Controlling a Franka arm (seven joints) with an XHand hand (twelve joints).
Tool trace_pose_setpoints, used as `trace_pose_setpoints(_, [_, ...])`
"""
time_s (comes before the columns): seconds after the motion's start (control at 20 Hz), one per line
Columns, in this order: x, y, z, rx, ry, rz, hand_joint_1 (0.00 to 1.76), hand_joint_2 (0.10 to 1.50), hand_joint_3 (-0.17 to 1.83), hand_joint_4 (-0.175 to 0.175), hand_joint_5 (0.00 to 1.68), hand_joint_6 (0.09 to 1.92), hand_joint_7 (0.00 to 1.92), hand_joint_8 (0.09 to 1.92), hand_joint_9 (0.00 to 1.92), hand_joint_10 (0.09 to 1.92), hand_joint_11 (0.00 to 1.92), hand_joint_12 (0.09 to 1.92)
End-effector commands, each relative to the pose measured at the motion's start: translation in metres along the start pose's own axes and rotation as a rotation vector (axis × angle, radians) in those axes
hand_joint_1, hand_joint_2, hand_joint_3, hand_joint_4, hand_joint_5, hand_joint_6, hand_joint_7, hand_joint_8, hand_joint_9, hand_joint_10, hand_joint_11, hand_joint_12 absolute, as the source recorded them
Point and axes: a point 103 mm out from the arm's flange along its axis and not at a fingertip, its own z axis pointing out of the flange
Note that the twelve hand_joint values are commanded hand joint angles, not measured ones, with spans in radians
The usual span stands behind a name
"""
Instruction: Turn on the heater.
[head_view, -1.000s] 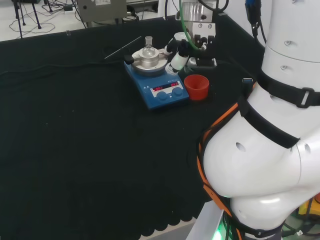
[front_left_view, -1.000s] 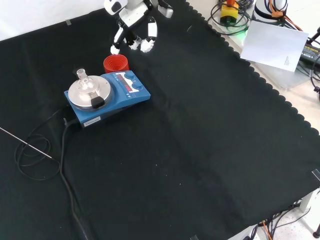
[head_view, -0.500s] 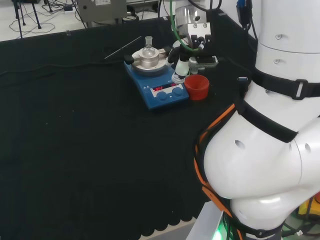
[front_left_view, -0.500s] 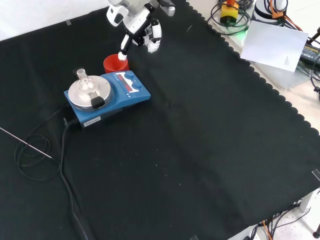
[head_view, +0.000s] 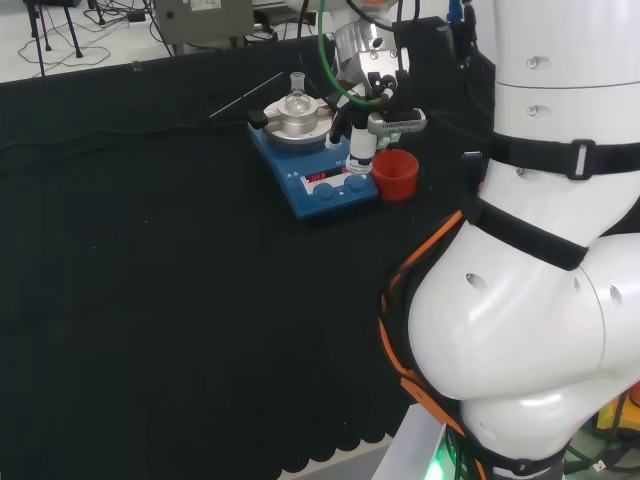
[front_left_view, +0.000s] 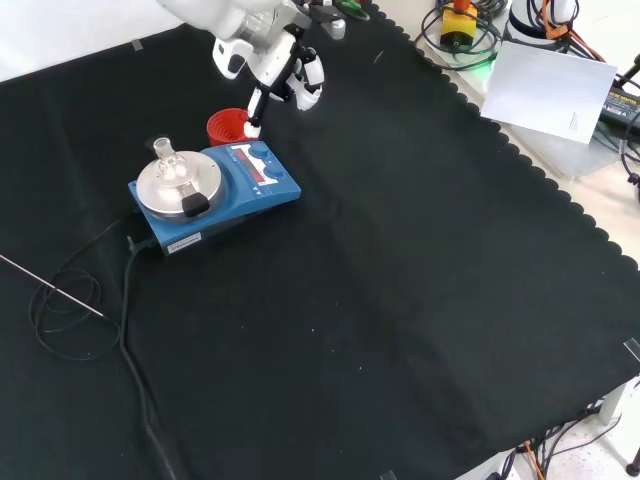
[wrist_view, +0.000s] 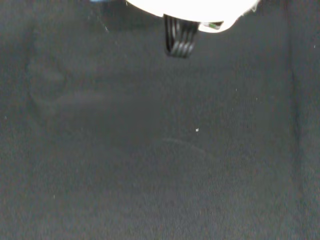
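The robot hand (front_left_view: 282, 62) hangs just above the heater's (front_left_view: 215, 193) far edge, one finger (front_left_view: 254, 117) stretched straight down toward the control panel (front_left_view: 258, 163), the others loosely bent and holding nothing. The blue heater sits far left on the table (front_left_view: 400, 300) in the front view, a small glass flask (front_left_view: 166, 157) on its plate. A red ribbed ring (front_left_view: 228, 127) stands just beside the panel. If the finger comes down off-line, it may catch that ring or miss the knobs; a sideways push could shift the heater and topple the flask.
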Motion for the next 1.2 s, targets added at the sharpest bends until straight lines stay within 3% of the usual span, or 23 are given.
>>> trace_pose_setpoints(0.05, [0.002,0.004,0.007,0.099,-0.014,0.008,1.39,0.65,1.0,0.008,0.16,0.09,1.56,1.56,1.75,1.56,1.9,1.67])
trace_pose_setpoints(1.2, [0.021,0.019,0.018,0.173,-0.067,0.024,1.4,0.63,1.04,0.013,0.13,0.09,1.57,1.57,1.76,1.53,1.91,1.58])
